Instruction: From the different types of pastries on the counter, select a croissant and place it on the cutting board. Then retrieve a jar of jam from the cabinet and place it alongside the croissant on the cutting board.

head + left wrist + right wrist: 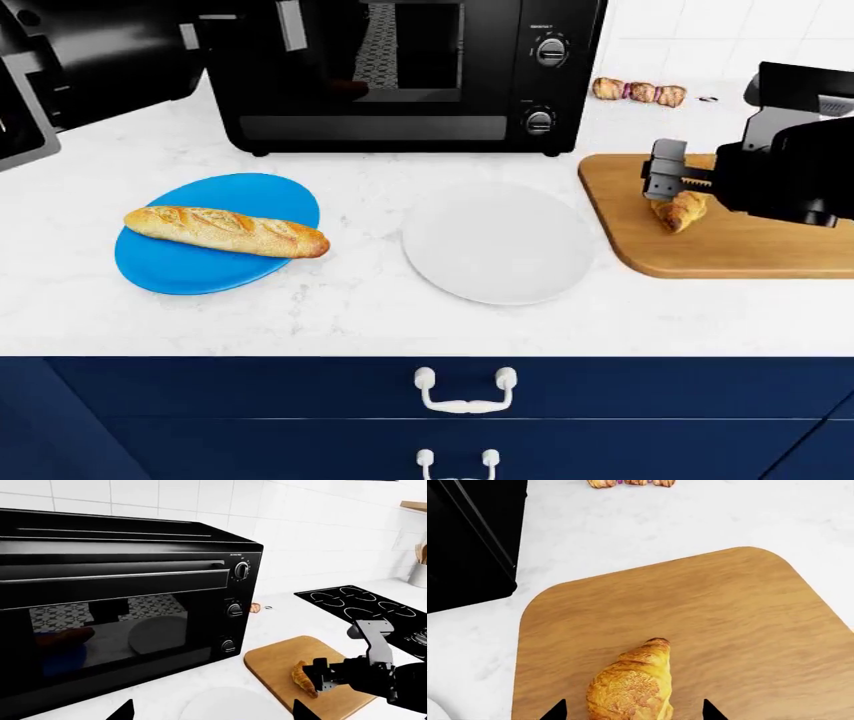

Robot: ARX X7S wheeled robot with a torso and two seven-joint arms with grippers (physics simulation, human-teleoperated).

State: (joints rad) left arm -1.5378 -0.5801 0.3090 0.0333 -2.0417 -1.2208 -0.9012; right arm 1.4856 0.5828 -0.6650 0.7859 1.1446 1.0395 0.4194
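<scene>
Croissant [634, 687] on the cutting board [734, 610]

We see a golden-brown, ridged, tapered pastry lying on the light wooden board; our right gripper [671, 185] has its fingers apart around it. Our left gripper is apart, we can tell.

**Materials and finishes**

Cutting board [707, 610] matt wood, visible grain; croissant [634, 685] flaky, slightly shiny crust; counter [360, 310] smooth white marble look (faint grey veins); oven [120, 605] glossy black, reflective glass door; white plate [497, 243] smooth matt

Golden croissant [634, 687], lt-brown board [727, 610]
</scene>
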